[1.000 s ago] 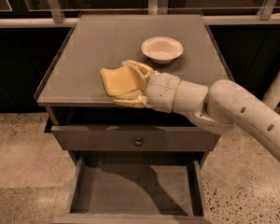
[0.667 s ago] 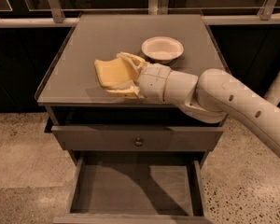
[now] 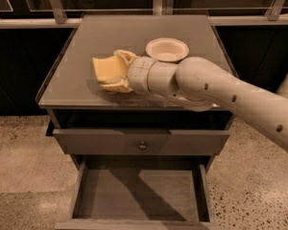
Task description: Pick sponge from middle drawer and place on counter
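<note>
The small yellow-tan soft sponge point(image 3: 105, 71) is clenched in the cream two-finger gripper point(image 3: 114, 71), just left of the round white bowl point(image 3: 167, 49), over the flat grey counter point(image 3: 110, 30). Well below the bowl, the shallow dark-grey middle drawer point(image 3: 139, 198) stands open.

No writing, label, brand mark or number can be read anywhere: not on the grey worktop point(image 3: 86, 37), the white bowl point(image 3: 167, 49), the knobbed drawer front point(image 3: 105, 141) or the robot's pale arm point(image 3: 240, 99) (its only marks are small dark round holes). The hand point(image 3: 116, 72) sits over the worktop's front left part, gripping the yellow sponge point(image 3: 104, 70).
</note>
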`<state>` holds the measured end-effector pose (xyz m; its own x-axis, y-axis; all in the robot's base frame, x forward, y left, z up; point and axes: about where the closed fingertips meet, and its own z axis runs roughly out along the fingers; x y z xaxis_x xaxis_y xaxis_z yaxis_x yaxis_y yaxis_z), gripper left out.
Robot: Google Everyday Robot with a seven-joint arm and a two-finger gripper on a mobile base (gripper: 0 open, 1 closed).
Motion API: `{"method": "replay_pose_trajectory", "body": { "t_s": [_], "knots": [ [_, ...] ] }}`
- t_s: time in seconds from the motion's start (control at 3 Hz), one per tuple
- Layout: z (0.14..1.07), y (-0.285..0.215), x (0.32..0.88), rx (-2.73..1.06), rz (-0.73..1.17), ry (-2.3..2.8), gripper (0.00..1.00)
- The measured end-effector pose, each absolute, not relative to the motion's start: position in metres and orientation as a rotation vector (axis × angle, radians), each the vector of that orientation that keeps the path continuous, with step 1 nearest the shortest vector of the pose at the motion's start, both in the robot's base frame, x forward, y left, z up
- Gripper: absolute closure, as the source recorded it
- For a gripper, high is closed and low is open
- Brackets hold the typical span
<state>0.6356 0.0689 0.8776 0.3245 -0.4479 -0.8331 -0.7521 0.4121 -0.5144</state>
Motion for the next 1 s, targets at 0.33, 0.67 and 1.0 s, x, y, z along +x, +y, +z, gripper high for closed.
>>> {"method": "replay_pose_trajectory", "body": {
  "t_s": [0.33,0.67,1.0],
  "knots": [
    [0.8653,0.0575,0.6532,-1.211,0.244,1.357,0.82],
    [0.8654,0.0573,0.6531,-1.211,0.243,1.356,0.58],
    [0.8654,0.0574,0.6531,-1.211,0.243,1.356,0.35]
  ]
}}
